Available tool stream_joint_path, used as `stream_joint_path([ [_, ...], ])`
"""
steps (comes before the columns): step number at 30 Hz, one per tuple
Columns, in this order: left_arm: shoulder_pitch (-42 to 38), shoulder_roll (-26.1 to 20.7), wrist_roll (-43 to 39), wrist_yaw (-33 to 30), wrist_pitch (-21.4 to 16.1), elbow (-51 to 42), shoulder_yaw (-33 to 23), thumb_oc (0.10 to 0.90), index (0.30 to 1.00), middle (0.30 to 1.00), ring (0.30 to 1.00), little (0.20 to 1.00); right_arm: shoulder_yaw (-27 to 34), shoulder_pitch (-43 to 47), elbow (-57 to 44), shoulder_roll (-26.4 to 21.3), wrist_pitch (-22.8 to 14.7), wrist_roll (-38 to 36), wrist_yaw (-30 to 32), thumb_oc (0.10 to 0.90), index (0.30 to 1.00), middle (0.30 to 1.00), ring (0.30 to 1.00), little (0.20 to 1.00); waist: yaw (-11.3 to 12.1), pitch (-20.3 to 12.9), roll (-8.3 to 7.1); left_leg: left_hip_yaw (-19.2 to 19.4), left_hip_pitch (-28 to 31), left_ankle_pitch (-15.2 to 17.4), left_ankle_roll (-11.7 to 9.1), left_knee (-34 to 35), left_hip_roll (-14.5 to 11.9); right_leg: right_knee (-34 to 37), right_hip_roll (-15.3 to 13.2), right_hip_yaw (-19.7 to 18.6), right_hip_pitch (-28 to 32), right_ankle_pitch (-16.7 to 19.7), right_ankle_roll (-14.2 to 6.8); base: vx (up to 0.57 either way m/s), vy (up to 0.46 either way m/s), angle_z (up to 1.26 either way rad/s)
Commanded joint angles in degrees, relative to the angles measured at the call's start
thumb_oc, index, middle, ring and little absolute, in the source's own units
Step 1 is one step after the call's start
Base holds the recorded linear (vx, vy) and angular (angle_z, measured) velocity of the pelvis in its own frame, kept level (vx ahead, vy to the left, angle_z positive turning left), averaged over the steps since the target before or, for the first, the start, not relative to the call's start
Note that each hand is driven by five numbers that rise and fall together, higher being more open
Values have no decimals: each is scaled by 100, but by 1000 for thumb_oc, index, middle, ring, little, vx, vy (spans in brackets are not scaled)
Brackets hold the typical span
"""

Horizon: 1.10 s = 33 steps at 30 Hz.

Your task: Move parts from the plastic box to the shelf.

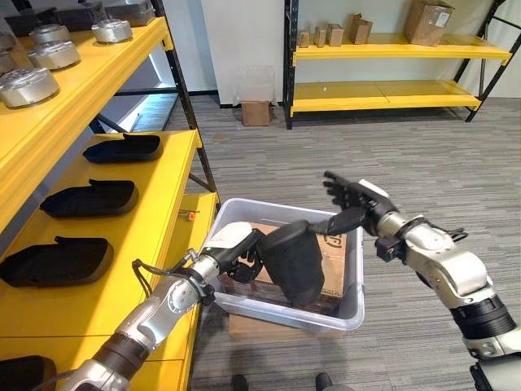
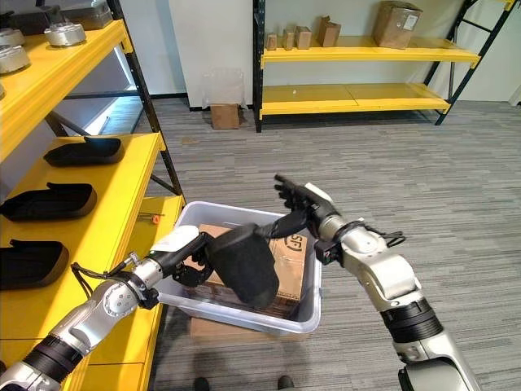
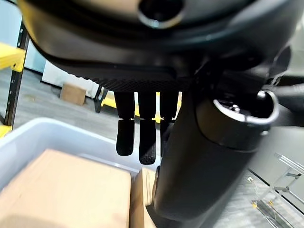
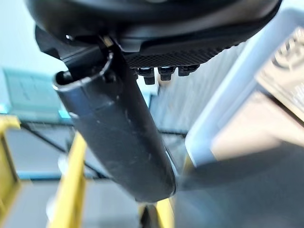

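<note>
Black part [image 1: 293, 261] held above the plastic box [image 1: 350, 314], tilted, its broad lower end down over the cardboard [image 1: 334, 273] inside the box

Left hand [image 1: 236, 244] at the part's left edge, over the box's left wall. Left wrist view: fingers [image 3: 140, 135] hang straight down beside the hand's own thick dark thumb; whether the hand is clamped on the part, cannot tell

Right hand above the box's far right corner, palm toward the part, fingers spread and straight, not closed on anything. This hand's thumb reaches down toward the part; real contact not clear from the head views. Right wrist view: the hand's own dark tube-like thumb runs away just below the hand, fingertips [image 4: 164, 73] short and uncurled above it

Box sits on the grey carpet floor [image 1: 407, 163], just beside the near yellow shelf [image 1: 155, 212]. On that shelf, four similar black parts [image 1: 89, 198] lie in a row, well apart from each other. Upper level carries round silver metal parts [image 1: 53, 54]

Far yellow shelf [image 1: 383, 94] at the back wall holds cardboard boxes [image 1: 427, 20]; a small carton [image 1: 256, 112] stands on the floor beside it
</note>
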<state>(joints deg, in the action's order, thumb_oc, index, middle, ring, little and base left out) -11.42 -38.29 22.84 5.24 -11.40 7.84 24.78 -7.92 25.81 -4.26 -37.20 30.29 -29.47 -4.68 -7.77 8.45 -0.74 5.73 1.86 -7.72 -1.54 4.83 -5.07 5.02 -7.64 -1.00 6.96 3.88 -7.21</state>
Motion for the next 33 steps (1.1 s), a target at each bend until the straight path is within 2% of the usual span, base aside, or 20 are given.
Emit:
stream_joint_path([
  [1, -183, -81, -327, -345, -276, -506, -320, 400, 300, 300, 300, 300, 579, 909, -381, -402, -404, -235, 97, 900, 1000, 1000, 1000, 1000, 118, -462, -124, 577, 680, 1143, 160, 17, 137, -8, 481, 242, -145, -180, 259, -9, 10, -5],
  [3, -94, -76, -334, -387, -247, -495, -406, 400, 300, 300, 300, 300, 630, 837, -458, -474, -546, -274, 53, 900, 1000, 1000, 1000, 1000, 117, -458, -132, 582, 677, 1134, 150, 16, 131, -8, 483, 247, -152, -174, 262, -4, 3, -2],
  [6, -73, -40, -349, -433, -167, -433, -490, 400, 300, 300, 300, 300, 699, 741, -587, -494, -520, -342, 23, 900, 1000, 1000, 1000, 1000, 100, -454, -134, 597, 686, 1132, 148, 17, 127, -6, 484, 239, -148, -175, 264, 0, 0, 0],
  [10, -31, -33, -288, -517, -135, -407, -582, 400, 300, 300, 300, 300, 858, 497, -646, -558, -1039, -500, 152, 900, 1000, 1000, 1000, 1000, 73, -450, -145, 617, 690, 1124, 137, 17, 111, -2, 489, 223, -154, -161, 254, 0, 0, 0],
  [13, 0, -45, -272, -525, -175, -421, -681, 400, 300, 300, 300, 300, 1175, 250, -814, -618, -1229, -664, 243, 900, 1000, 1000, 1000, 1000, 33, -446, -152, 631, 691, 1135, 139, 17, 104, -5, 487, 208, -169, -154, 239, 0, 0, 0],
  [20, 62, -100, -198, -571, -131, -562, -832, 400, 300, 300, 300, 300, 1633, -179, -973, -763, -1259, -837, 393, 900, 1000, 1000, 1000, 1000, -41, -419, -148, 661, 685, 1141, 142, 17, 95, -8, 487, 150, -192, -155, 230, 0, 0, 0],
  [23, 122, -144, -130, -737, -213, -651, -906, 400, 300, 300, 300, 300, 1755, -335, -1010, -790, -1428, -699, 511, 900, 1000, 1000, 1000, 1000, -65, -432, -137, 689, 703, 1146, 140, 17, 99, -6, 487, 131, -186, -152, 228, -2, -20, -3],
  [24, 109, -168, -151, -910, -296, -724, -983, 400, 300, 300, 300, 300, 1845, -412, -1038, -825, -1611, -460, 665, 900, 1000, 1000, 1000, 1000, -80, -439, -130, 699, 706, 1152, 139, 17, 102, -6, 490, 124, -193, -151, 223, -6, -32, -6],
  [28, 17, -189, -195, -1213, -392, -1058, -1243, 400, 300, 300, 300, 300, 2011, -557, -1061, -821, -1891, 255, 821, 900, 1000, 1000, 1000, 1000, -80, -433, -106, 694, 714, 1166, 149, 14, 115, -10, 494, 123, -186, -159, 233, -5, -43, -4],
  [33, -125, -206, -199, -1531, -467, -1610, -1696, 400, 300, 300, 300, 300, 2074, -903, -1093, -583, -2172, 693, 1098, 900, 1000, 1000, 1000, 1000, -35, -430, -62, 656, 706, 1156, 139, 5, 113, -11, 495, 156, -169, -175, 260, -9, -64, -1],
])
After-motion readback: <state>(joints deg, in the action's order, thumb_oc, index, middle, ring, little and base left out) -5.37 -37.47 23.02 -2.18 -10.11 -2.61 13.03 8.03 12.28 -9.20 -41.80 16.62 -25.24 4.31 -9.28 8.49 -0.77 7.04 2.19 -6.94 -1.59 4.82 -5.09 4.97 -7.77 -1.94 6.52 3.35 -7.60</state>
